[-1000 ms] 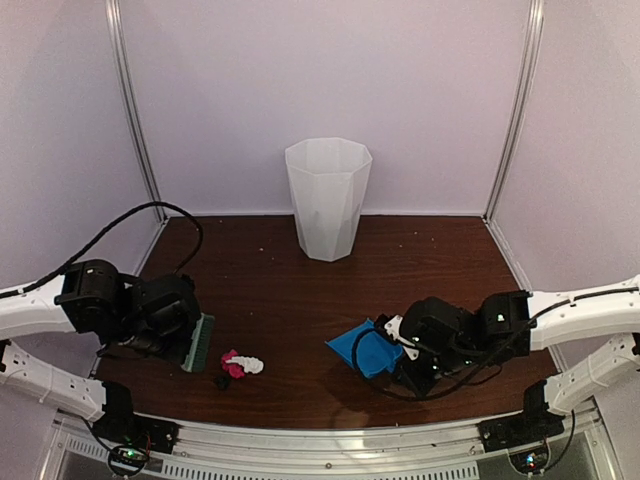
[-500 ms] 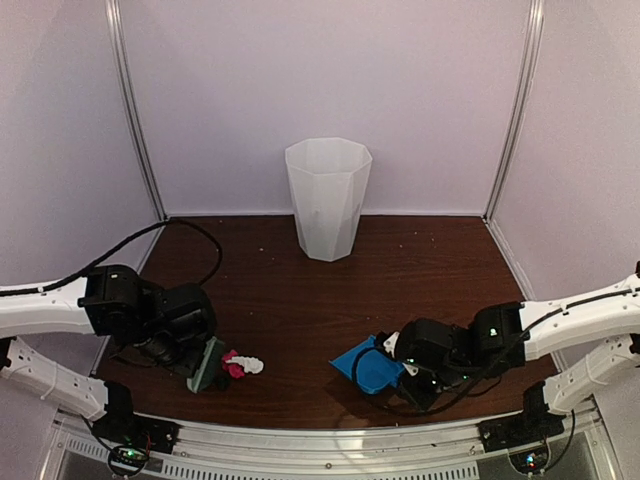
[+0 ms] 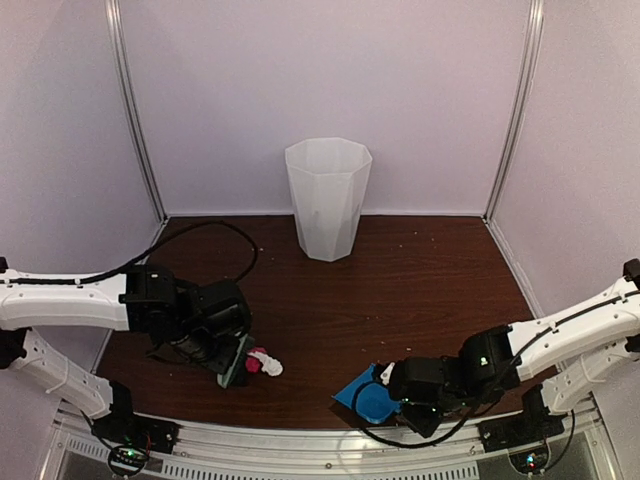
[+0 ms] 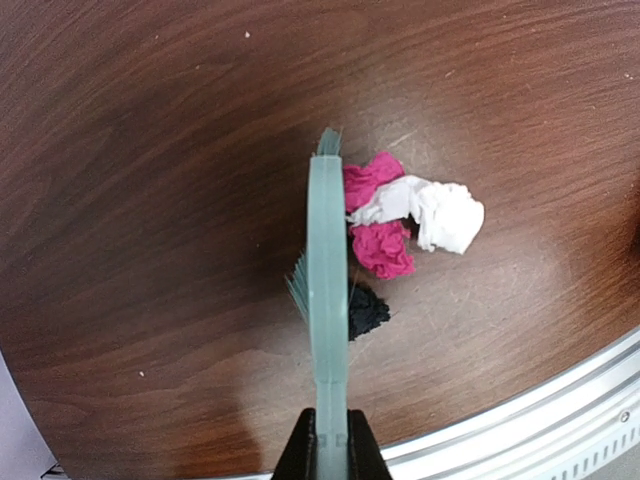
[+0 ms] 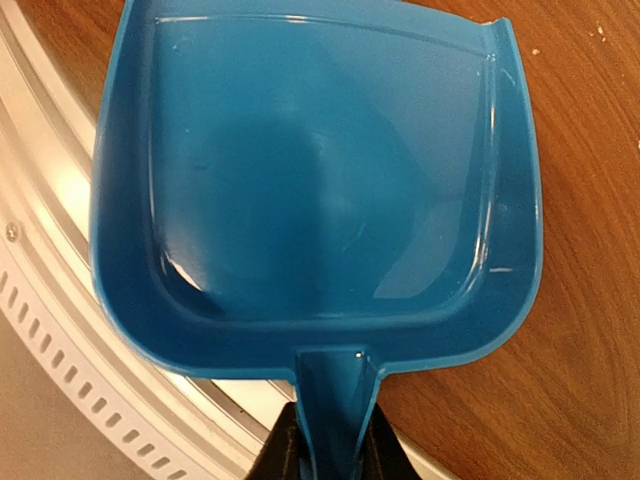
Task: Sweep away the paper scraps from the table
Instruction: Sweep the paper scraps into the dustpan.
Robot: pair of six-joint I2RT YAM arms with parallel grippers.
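1. Left gripper (image 4: 328, 447), at the bottom edge of the left wrist view, is clamped tight on the handle of a mint-green hand brush (image 4: 326, 270); its dark fingers press both sides of the handle.
2. Seen edge-on from the wrist, the brush runs straight up the middle of the frame, with its bristles showing at the top end and on its left side.
3. The paper scraps (image 4: 400, 215) lie in one small cluster against the right side of the brush: a pink wad at the top, a white wad (image 4: 440, 215) to its right, a second pink wad below, and a black wad (image 4: 366, 312) lowest, touching the brush.
4. In the top view this cluster (image 3: 262, 362) sits at lower left of centre on the table (image 3: 400, 280), just right of the brush head (image 3: 236, 362) and near the front metal rail (image 3: 330, 440).
5. Right gripper (image 5: 335, 445) pinches the stem of a blue plastic dustpan (image 5: 320, 180), its jaws narrowed on the stem.
6. The pan's inside looks bare; its left part overhangs the rail (image 5: 60, 260), and the rest lies over the wood.
7. From above, the dustpan (image 3: 362, 395) is at lower centre right, well apart from the scraps.
8. A white faceted bin (image 3: 327, 198) stands upright at the back centre of the table.
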